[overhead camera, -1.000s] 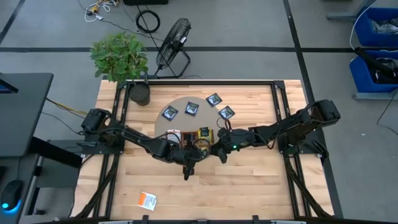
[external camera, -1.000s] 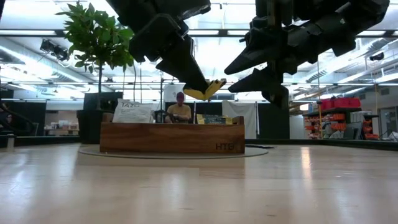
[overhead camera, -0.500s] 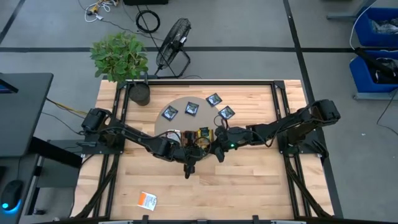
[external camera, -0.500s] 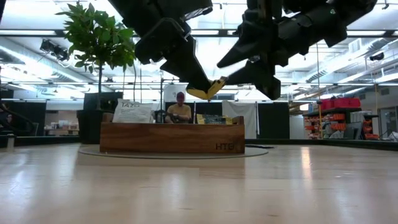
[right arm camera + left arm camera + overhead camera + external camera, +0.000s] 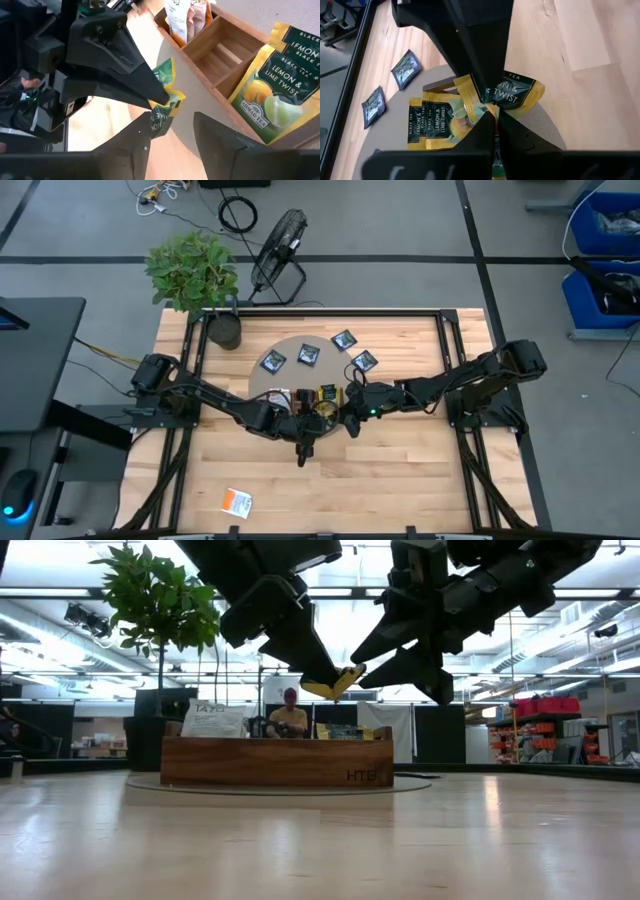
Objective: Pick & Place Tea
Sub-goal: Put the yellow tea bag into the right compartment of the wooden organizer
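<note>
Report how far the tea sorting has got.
Done: some yellow-green sachets and orange-and-white ones already stand in the wooden tray. In hand: the left tool is shut on one yellow-green sachet held above the table, with the right tool open beside it. Left: four navy sachets on the round mat and one orange sachet near the front edge.

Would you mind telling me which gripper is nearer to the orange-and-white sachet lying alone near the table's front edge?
The left gripper. It hangs above the table's middle, just up and to the right of the orange-and-white sachet; the right gripper is farther right and farther back.
</note>
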{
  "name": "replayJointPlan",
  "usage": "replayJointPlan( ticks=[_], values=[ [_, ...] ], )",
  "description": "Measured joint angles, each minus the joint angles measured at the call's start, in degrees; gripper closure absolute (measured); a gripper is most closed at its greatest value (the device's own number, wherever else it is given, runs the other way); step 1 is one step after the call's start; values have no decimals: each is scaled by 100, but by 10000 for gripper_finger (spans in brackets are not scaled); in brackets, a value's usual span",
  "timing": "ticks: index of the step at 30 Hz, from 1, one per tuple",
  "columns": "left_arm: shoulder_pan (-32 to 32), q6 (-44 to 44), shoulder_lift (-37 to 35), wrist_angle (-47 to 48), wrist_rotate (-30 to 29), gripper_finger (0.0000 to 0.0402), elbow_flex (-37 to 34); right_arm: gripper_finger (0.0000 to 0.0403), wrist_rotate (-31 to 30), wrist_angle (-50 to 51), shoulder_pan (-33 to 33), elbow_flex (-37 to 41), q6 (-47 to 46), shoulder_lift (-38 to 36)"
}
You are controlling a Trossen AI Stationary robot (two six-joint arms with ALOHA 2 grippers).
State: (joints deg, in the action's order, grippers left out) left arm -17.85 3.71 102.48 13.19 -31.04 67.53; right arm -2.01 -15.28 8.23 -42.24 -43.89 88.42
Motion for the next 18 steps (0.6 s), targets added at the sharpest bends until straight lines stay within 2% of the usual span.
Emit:
replayJointPlan(
  ticks=[6, 9, 14, 18],
  values=[
    [0, 44, 0, -14, -9, 384, 0, 260, 56, -43, -42, 0, 76, 0],
    [0, 60, 0, -85, -60, 385, 2, 296, 58, -59, -42, 0, 132, 0],
    [0, 150, 0, -152, -69, 380, 2, 388, 105, -133, -42, -2, 478, 0],
    [-36, 110, 0, -146, -71, 371, 1, 396, 75, -117, -42, -2, 650, 0]
  ],
)
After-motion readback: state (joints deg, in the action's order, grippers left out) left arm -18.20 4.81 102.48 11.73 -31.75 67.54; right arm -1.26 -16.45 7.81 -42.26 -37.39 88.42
